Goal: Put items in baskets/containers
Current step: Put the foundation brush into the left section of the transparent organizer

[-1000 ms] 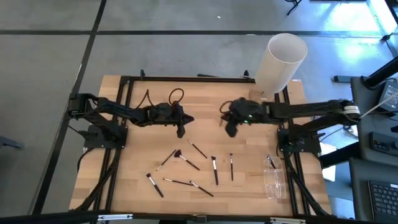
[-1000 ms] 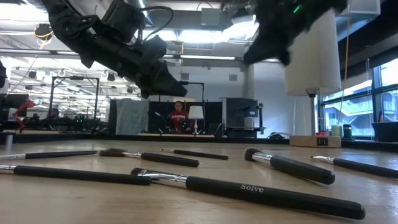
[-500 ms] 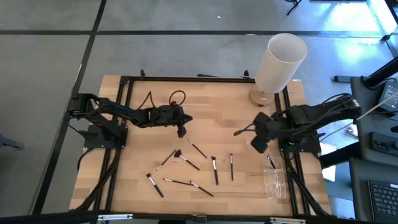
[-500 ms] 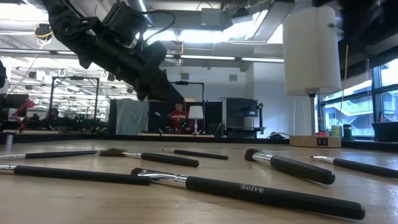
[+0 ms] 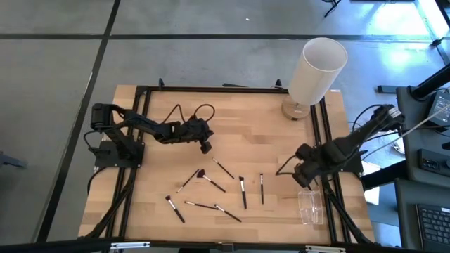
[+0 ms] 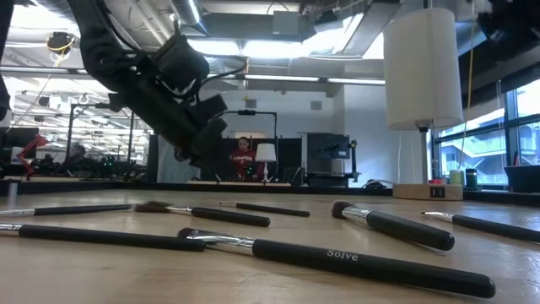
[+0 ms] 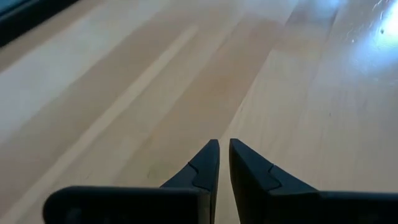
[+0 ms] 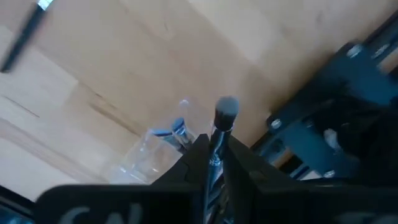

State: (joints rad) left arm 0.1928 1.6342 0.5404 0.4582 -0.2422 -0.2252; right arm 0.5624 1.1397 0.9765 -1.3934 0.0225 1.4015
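Eight brushes (image 5: 242,192): loose on the table (image 5: 239,119), mid-front.
Right pincer (image 8: 214,144): clamped on one brush (image 8: 222,118), head forward, poised over the clear box (image 5: 309,204) for release; a second ago it was at table centre.
Clear box: front right, already holding a brush.
Left pincer (image 7: 223,155): closed, empty, low over bare wood, drawn slightly leftward since.

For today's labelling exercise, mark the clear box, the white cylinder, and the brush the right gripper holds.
clear box (image 5: 310,205), high view, middle of its see-through body
white cylinder (image 5: 317,69), high view, its side wall
held brush (image 8: 226,111), right wrist view, its bristle head
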